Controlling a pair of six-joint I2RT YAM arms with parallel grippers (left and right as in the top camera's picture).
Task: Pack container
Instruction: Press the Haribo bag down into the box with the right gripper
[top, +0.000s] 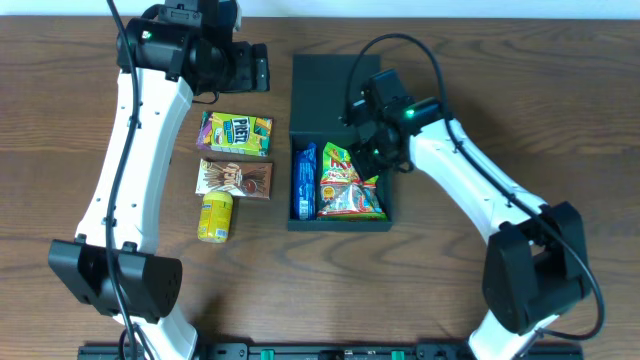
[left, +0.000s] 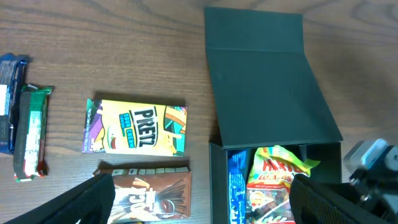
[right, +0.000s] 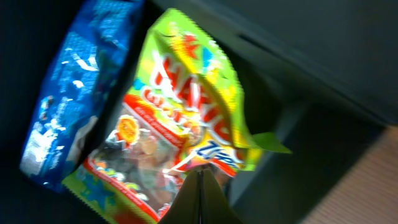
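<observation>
The dark teal container (top: 340, 226) stands mid-table with its flap lid (top: 330, 85) folded back flat. Inside lie a blue snack pack (top: 305, 182) on the left and a colourful gummy bag (top: 348, 185) on the right. My right gripper (top: 372, 155) is shut, its tip hovering above the gummy bag inside the container (right: 323, 143); nothing shows between its fingers. My left gripper (top: 255, 68) hovers open, high at the back left of the container. In its wrist view the open left gripper (left: 202, 205) spans the brown Pocky box (left: 149, 196) and the container's left wall (left: 217, 186).
A yellow Pretz box (top: 236, 132), the brown Pocky box (top: 235, 179) and a yellow tube (top: 215, 216) lie in a column left of the container. A green bar (left: 32, 130) and a blue bar (left: 9, 102) lie farther left. The right arm (left: 373, 168) reaches over the container's right side.
</observation>
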